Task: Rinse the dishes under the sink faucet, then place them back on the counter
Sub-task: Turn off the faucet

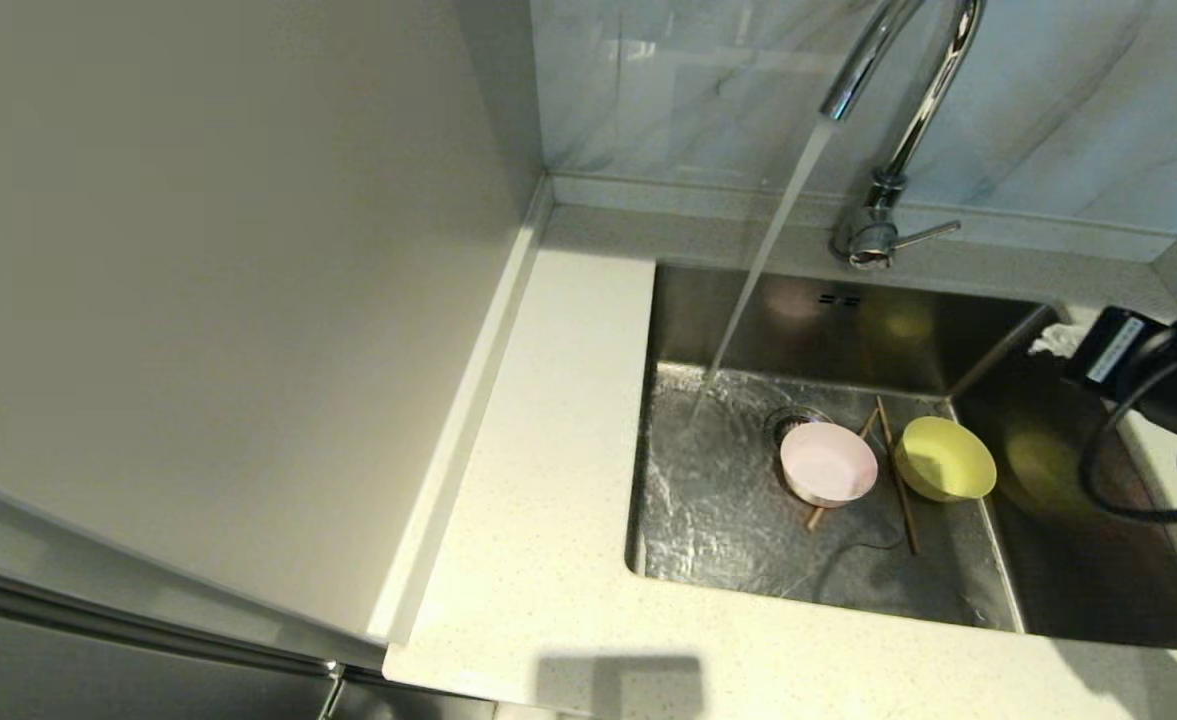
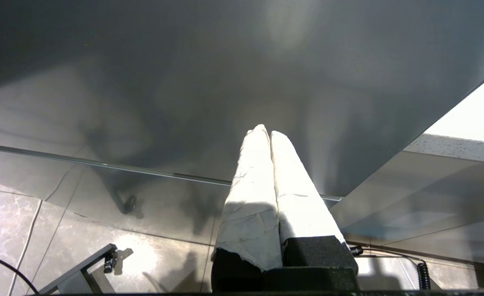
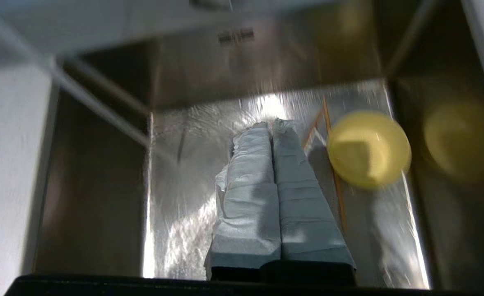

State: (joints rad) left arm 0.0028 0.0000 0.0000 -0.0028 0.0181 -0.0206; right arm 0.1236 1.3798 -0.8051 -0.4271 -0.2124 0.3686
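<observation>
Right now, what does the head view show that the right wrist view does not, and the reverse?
Only the head view shows the faucet with water running and the pink bowl. Only the right wrist view shows the right gripper up close, fingers pressed together, above the sink floor. Both show the sink, the yellow bowl and the chopsticks lying in it.

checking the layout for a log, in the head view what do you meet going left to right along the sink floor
water stream landing on the sink floor → strainer drain → pink bowl → straighter chopstick → yellow bowl → right gripper at the sink's right edge, shut.
</observation>
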